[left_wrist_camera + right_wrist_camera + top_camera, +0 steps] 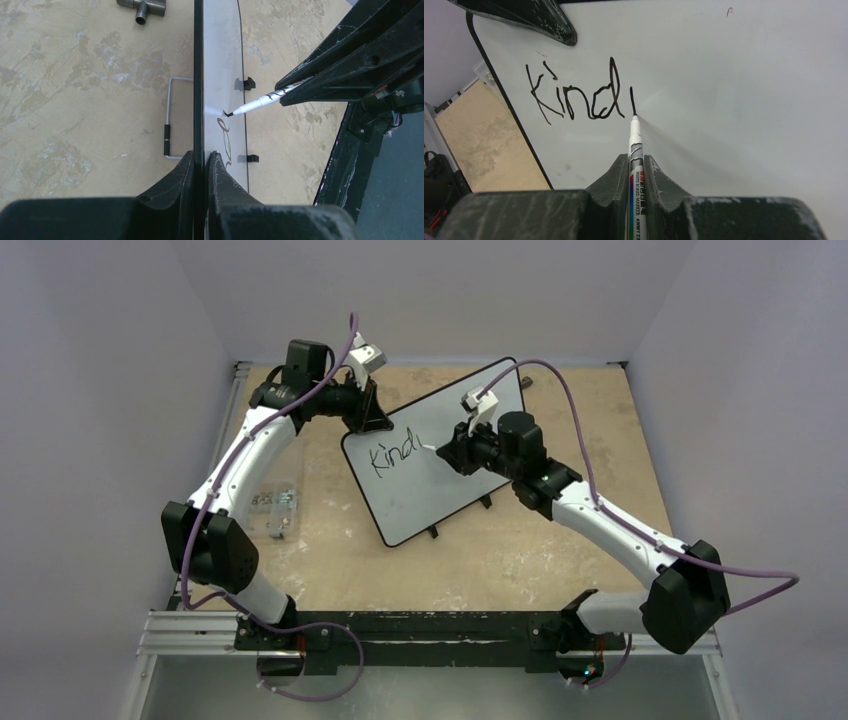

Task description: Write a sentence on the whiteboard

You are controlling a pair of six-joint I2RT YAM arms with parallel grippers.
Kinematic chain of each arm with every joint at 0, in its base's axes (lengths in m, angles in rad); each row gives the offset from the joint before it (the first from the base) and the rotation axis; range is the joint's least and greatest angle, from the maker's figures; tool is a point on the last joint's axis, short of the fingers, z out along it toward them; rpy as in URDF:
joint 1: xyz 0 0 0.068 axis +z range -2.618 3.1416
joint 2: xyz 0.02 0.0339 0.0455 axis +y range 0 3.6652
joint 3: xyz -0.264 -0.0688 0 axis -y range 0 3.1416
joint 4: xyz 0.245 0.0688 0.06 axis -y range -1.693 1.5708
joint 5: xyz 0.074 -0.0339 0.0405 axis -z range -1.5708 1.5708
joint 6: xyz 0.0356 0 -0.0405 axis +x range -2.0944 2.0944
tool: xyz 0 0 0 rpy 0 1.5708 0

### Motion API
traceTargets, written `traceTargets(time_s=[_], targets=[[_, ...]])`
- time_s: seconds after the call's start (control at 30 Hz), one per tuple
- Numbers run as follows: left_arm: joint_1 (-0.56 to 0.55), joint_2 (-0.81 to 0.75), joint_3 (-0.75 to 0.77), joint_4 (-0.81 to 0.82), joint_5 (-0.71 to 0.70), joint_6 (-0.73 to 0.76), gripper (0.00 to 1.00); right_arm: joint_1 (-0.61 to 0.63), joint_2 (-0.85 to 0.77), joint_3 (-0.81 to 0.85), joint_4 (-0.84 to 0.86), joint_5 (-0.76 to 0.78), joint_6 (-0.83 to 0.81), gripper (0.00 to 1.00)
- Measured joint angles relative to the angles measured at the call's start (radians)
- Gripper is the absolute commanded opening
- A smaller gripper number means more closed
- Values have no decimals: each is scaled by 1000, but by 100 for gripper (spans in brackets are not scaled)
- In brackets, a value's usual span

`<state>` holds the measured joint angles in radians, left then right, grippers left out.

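Note:
The whiteboard (455, 480) stands tilted on its small black feet in the middle of the table. My left gripper (372, 412) is shut on the whiteboard's top left edge (199, 75), one finger on each face. My right gripper (636, 159) is shut on a white whiteboard marker (635, 145), whose tip touches the whiteboard (734, 90). The sentence (574, 92) reads "Kind" in black, with a short fresh vertical stroke just right of the "d", ending at the marker tip. From the top view the sentence (392, 455) sits near the board's left side.
A clear plastic box (270, 505) of small parts lies left of the board beside the left arm. A wire stand (170, 120) props the board from behind. A grey metal fitting (142, 7) lies on the tabletop beyond. White walls close in the table.

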<state>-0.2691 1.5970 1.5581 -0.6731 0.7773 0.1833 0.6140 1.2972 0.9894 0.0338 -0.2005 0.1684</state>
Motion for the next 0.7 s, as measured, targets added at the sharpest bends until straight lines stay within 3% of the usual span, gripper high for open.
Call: traceTargets(time_s=[0.4, 0.7], targets=[[0, 0, 0, -1, 0, 1, 0, 0, -15, -40, -5, 1, 12, 0], [-3, 0, 3, -2, 0, 2, 0, 0, 6, 34, -26, 12, 11, 0]])
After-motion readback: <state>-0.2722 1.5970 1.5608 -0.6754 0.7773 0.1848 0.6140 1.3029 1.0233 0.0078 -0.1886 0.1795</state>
